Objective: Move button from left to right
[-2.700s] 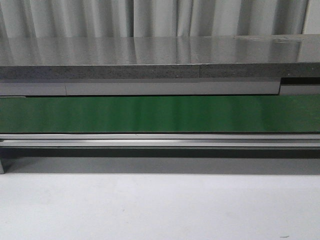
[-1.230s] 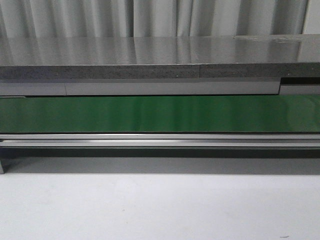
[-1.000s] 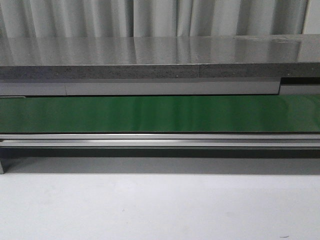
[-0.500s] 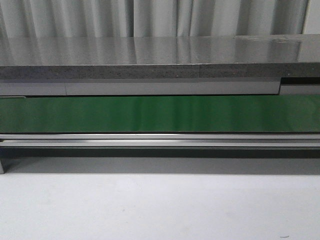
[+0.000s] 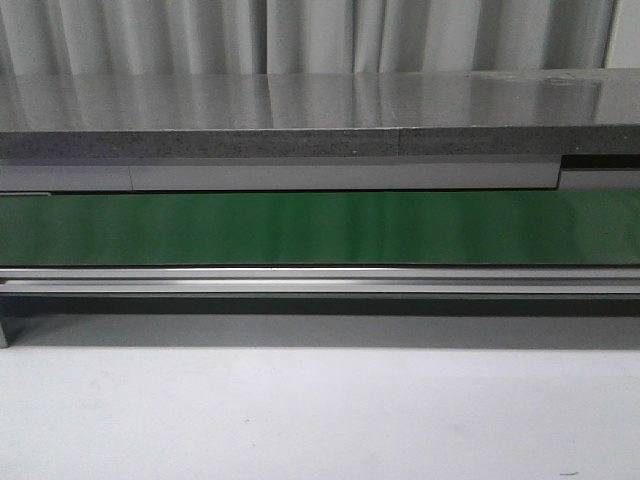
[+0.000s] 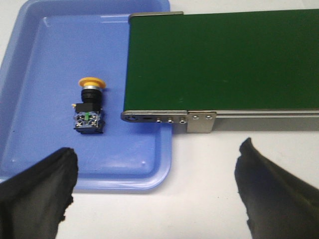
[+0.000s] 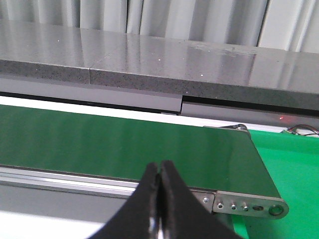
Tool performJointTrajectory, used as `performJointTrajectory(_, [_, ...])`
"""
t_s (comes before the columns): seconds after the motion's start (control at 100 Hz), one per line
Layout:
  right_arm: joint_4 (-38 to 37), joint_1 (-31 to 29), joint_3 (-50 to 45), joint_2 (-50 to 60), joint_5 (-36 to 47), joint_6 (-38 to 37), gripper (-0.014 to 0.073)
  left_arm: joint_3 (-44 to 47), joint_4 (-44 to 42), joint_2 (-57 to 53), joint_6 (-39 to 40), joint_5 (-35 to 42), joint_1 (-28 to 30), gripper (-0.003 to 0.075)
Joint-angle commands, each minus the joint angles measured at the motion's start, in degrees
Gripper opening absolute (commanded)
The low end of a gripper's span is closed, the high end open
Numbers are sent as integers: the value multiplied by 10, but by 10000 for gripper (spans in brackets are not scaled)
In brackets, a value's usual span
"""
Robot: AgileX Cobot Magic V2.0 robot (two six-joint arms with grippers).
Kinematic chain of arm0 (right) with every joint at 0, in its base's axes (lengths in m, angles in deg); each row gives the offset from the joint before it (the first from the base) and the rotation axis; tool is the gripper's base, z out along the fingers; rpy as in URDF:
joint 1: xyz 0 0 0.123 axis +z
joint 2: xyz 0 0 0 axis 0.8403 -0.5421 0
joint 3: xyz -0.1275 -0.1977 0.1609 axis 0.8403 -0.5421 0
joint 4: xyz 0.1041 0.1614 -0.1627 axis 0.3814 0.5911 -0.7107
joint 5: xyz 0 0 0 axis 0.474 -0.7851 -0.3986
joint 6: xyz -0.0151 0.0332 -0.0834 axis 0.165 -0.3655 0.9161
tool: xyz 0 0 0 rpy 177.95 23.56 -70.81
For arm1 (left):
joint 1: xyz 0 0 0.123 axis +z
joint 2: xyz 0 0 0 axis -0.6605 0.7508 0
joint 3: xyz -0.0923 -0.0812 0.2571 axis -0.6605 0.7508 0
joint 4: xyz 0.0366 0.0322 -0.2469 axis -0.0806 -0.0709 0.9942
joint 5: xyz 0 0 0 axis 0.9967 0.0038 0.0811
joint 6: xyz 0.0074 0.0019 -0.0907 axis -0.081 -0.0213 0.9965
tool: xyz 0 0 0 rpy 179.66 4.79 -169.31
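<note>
Two claws in view, one per wrist camera; neither shows in the front view. Left claw (image 6: 154, 194) spread wide, its two black padded fingers (image 6: 37, 194) well apart, nothing between them, hanging above the white counter (image 6: 199, 174). Button (image 6: 90, 105) lies on its side in a blue tray (image 6: 30, 69), ahead of the left claw and off toward its one finger, clear of both fingers. Yellow-orange mushroom cap points away from the claw; black contact block with small blue-green marks faces the claw. Button sits just beside the end of the green conveyor belt (image 6: 224, 59), not touching it. Belt end overlaps the tray's right-side rim; metal end bracket with a row of screws (image 6: 169, 118) sits directly ahead of the gap between the fingers. Right claw (image 7: 159, 199) pressed together, fingertips (image 7: 169, 199) meeting in a thin seam, nothing pinched. Ahead of the right claw: the other end of the belt (image 7: 124, 144), its silver end plate (image 7: 249, 204), a bright green surface (image 7: 289, 164) beyond the belt end, and a grey speckled stone ledge (image 7: 149, 64) further off. Front view shows belt (image 5: 320, 228), ledge (image 5: 300, 110), pale curtain (image 5: 300, 35) behind, and white counter (image 5: 320, 420) in front.
</note>
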Motion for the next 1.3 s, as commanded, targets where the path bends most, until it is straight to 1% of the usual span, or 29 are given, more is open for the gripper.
performJointTrajectory(0.0, [-6,-2,-1,10,49,1,-67,-46,-13,29,6,7,27,590])
performJointTrajectory(0.05, [-6,-2,-1,10,49,1,-67,-67,-12,55,6,-4,46,590])
performJointTrajectory(0.17, [-6,-2,-1,10,49,1,-67,-108,-7,118,6,-2,90,590])
performJointTrajectory(0.49, [-6,-2,-1,10,49,1,-67,-211,-8,307,4,23,157,590])
performJointTrajectory(0.61, [-6,-2,-1,10,49,1,-67,-240,-8,374,3,23,165,590])
performJointTrajectory(0.8, [-6,-2,-1,10,49,1,-67,-256,-11,459,3,25,165,590])
performJointTrajectory(0.95, [-6,-2,-1,10,49,1,-67,-256,-28,501,3,35,165,590])
performJointTrajectory(1.29, [-6,-2,-1,10,49,1,-67,-256,-24,562,3,64,177,590])
